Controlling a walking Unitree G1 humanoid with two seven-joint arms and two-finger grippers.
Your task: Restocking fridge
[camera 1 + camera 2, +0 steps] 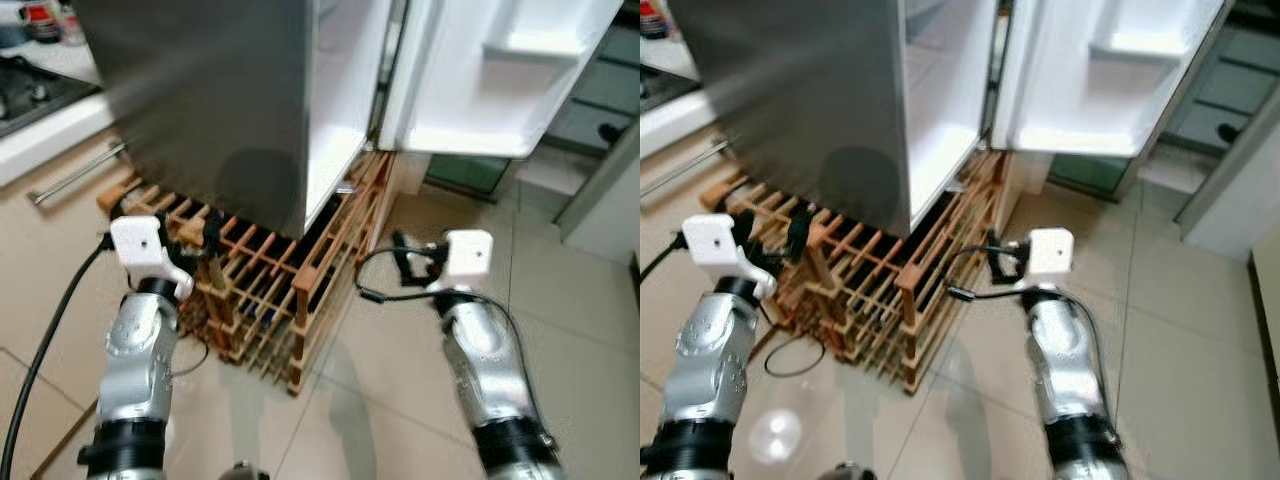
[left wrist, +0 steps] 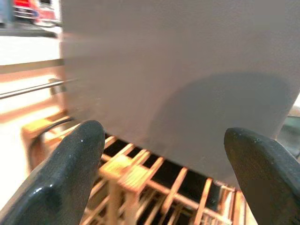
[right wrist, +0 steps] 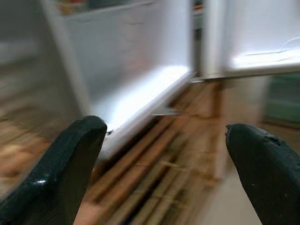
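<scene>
Left gripper: fingers spread wide, nothing between them. Pointed at the grey side panel of the fridge, low down near its bottom edge. Held just above the wooden rack, not touching it. Black cable trailing from the left wrist down toward the floor.

Right gripper: fingers likewise spread wide, empty. Aimed at the open white interior of the fridge, at its bottom lip, with the rack slats below. Hovering over the tiled floor, just beside the right-hand edge of the rack, apart from both rack and fridge. Short looped cable at the right wrist.

Fridge standing on top of the wooden rack, straight ahead of both arms. Fridge door swung open to the right, white inner shelves visible, contents not discernible. Interior wall white and bright; wrist view blurred.

Rack: slatted, reddish-brown wood, extending out beyond the fridge base toward the robot.

Further left: white counter with a dark stove top, and a metal drawer handle below it. Small containers at the far corner of the counter, too blurred to identify.
</scene>
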